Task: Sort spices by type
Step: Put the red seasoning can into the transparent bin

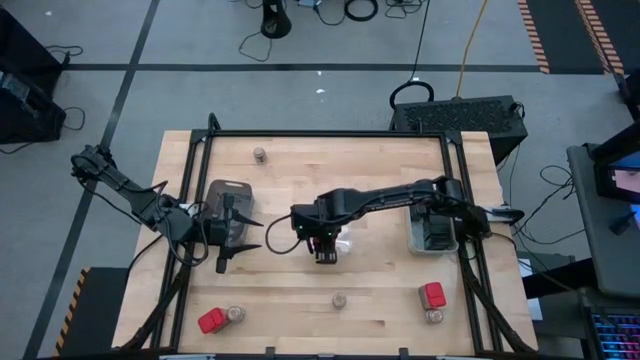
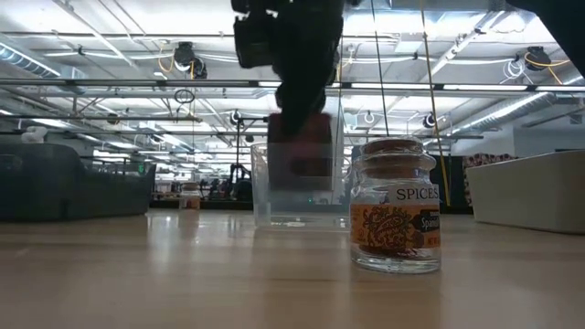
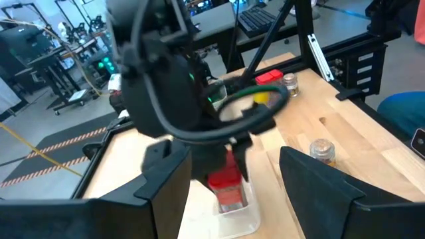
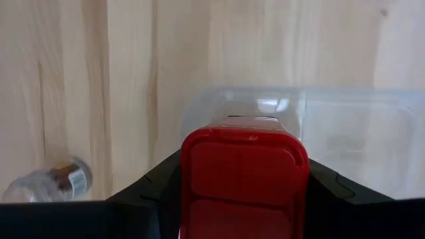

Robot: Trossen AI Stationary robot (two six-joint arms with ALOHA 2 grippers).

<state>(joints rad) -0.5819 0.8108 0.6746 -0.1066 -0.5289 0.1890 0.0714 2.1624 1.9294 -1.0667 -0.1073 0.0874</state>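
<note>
The right gripper (image 4: 244,199) pinches a red box (image 4: 244,179) above a clear tray (image 4: 345,126) at the middle of the counter (image 1: 300,180). To do this well, I would centre the box over the tray, lower it upright until it rests on the floor, then spread the jaws. The left gripper (image 1: 240,236) waits nearby with its jaws spread and empty. Other red boxes and jars (image 2: 395,206) sit along the counter's near edge.
</note>
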